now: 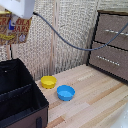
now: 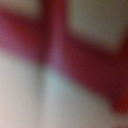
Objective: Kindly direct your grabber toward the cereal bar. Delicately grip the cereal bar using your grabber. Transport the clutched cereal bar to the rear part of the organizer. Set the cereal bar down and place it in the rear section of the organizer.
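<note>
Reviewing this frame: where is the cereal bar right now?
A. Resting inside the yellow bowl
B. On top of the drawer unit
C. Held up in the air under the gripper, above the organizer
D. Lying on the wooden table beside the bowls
C: in the exterior view the cereal bar hangs below the gripper, high over the black organizer.

The organizer (image 1: 20, 95) sits on the bench (image 1: 95, 100) at the exterior view's left. Two bowls (image 1: 48, 82) (image 1: 65, 92) lie just beside it, the drawer unit (image 1: 111, 44) well beyond, the cereal bar (image 1: 12, 29) above it.
</note>
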